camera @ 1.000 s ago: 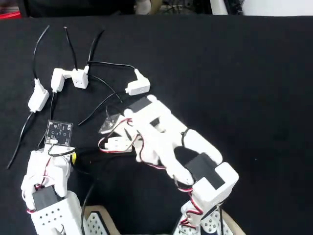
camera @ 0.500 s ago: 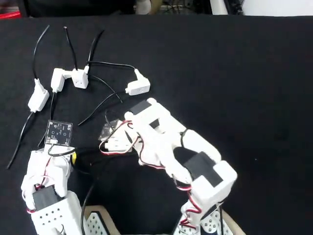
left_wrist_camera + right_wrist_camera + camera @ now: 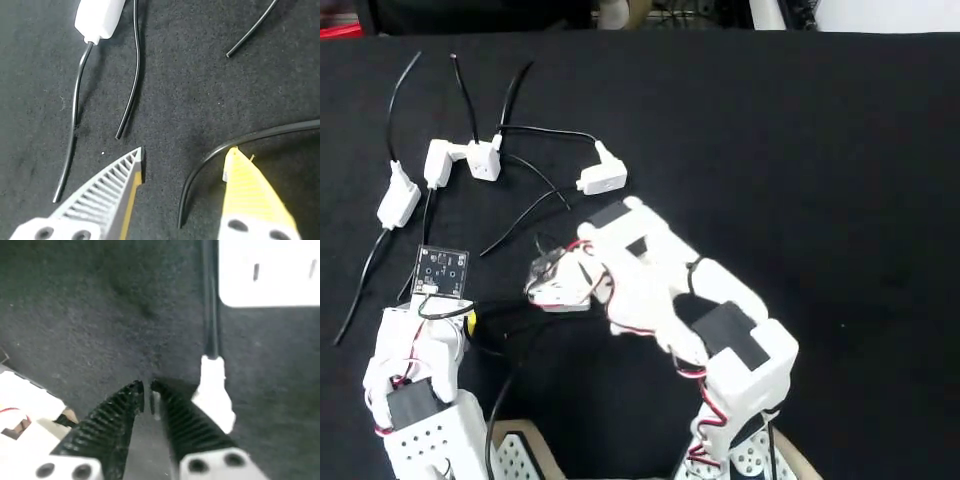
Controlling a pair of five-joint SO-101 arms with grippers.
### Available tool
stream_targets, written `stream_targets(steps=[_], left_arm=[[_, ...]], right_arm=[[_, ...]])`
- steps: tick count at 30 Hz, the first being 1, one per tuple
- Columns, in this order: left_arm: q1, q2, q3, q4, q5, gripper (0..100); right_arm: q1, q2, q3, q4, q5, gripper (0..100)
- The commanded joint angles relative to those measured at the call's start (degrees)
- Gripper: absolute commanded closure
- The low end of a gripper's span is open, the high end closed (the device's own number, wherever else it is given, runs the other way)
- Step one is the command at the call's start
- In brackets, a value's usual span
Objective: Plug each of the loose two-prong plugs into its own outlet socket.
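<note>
Several white plug and socket pieces with black cords lie at the far left of the black table: one (image 3: 398,196) alone, two joined (image 3: 460,160), and one (image 3: 603,178) nearest the right arm (image 3: 650,270). My right gripper (image 3: 148,386) has its black fingers shut, with only a thin grey sliver between them. A white plug (image 3: 214,390) on a black cord rests against the outer side of one finger. A white socket face (image 3: 270,272) with two slots lies just beyond. My left gripper (image 3: 186,156) stands open above bare cloth, a black cord (image 3: 200,165) curving between its fingers.
A white plug (image 3: 100,17) and loose cord ends (image 3: 117,134) lie ahead of the left gripper. The left arm (image 3: 420,350) sits at the near left corner. Thin black wires (image 3: 525,215) cross the cloth between the arms. The right half of the table is bare black cloth.
The right arm's wrist and gripper have shifted slightly toward the near side. The left arm and the plugs on the table have not moved.
</note>
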Motion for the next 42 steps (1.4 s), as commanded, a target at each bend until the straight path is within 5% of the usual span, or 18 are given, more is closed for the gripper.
stream_targets(steps=[1,27,42], left_arm=[[-0.40,-0.26,1.01,-0.97,0.62,74],[-0.40,-0.18,1.01,-0.97,0.53,74],[-0.40,-0.18,1.01,-0.97,0.53,74]], right_arm=[[4.04,-1.27,-7.16,5.01,4.22,87.0],[7.82,4.53,-9.54,-0.44,8.00,86.0],[2.90,4.26,0.66,-4.31,7.74,90.1]])
